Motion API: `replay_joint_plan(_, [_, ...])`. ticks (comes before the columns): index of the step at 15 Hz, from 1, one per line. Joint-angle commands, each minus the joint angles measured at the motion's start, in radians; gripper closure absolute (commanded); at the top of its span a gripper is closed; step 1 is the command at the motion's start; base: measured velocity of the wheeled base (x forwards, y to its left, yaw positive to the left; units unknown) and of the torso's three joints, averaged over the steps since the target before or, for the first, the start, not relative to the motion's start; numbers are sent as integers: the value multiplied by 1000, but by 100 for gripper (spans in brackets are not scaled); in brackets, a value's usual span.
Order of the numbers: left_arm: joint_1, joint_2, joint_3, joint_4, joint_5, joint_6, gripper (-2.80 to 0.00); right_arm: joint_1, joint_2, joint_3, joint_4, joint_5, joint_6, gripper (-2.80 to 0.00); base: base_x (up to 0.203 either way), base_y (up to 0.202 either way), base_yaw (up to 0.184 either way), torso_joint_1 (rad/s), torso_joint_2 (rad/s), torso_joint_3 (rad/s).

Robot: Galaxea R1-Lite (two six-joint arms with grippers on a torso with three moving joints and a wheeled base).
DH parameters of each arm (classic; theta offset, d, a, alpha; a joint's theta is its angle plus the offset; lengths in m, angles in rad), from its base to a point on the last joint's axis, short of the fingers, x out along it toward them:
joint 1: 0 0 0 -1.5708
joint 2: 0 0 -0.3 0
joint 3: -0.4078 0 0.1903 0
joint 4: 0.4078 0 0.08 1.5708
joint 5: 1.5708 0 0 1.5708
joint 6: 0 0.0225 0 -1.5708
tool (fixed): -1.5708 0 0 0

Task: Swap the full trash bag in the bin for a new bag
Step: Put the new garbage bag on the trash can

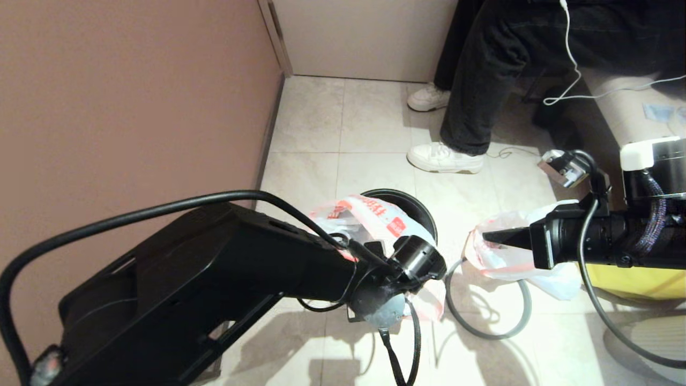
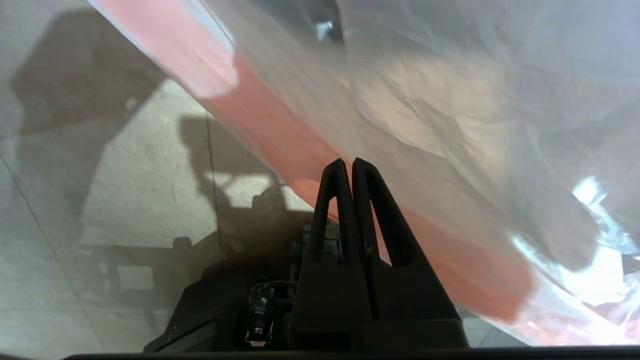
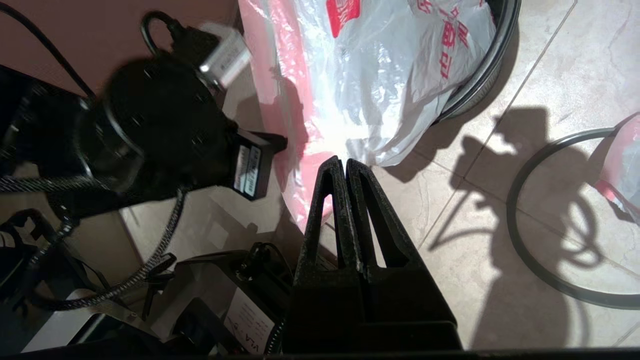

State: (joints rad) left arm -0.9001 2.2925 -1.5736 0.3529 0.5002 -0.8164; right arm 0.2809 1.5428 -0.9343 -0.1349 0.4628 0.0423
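Note:
The new bag [image 1: 375,212], white with a pink rim band and red print, lies draped over the near side of the black bin [image 1: 415,202]. My left gripper [image 2: 347,161] is shut at the bag's pink rim [image 2: 260,115], which stretches away from its tips. In the head view the left wrist [image 1: 417,257] hides those fingers. The full trash bag [image 1: 506,260] sits crumpled on the floor to the right of the bin. Just above it my right gripper [image 1: 486,236] hovers shut with nothing in it. Its tips [image 3: 345,161] point toward the new bag [image 3: 400,75] and the bin [image 3: 492,65].
The grey hoop [image 1: 485,331] lies flat on the tiles beside the bin, partly under the full bag. A yellow bag [image 1: 638,281] sits at the far right. A person's legs and white shoes [image 1: 442,158] stand behind the bin. A brown wall [image 1: 134,107] runs along the left.

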Motion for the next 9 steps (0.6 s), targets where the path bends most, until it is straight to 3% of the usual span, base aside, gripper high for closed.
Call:
replay_joint_plan(1, [17,-53,-7,3,5,-2,0,0,2,-2,0,2,1,0,0,0,0,0,0,0])
replay_joint_plan(3, [43,-134,-7,20,7,-2,0,-6,20,11,3,0,0,0,0,0,0,0,0,0])
replay_joint_plan(6, [93,-209,51,28,46,-8,0,-2,26,135,-5,-24,7,0,0,0,0,0,0,0])
replay_joint_plan(9, [125,-219,64,30,47,-9,0,68,19,298,-190,-135,69,0,0,0,0,0,0,0])
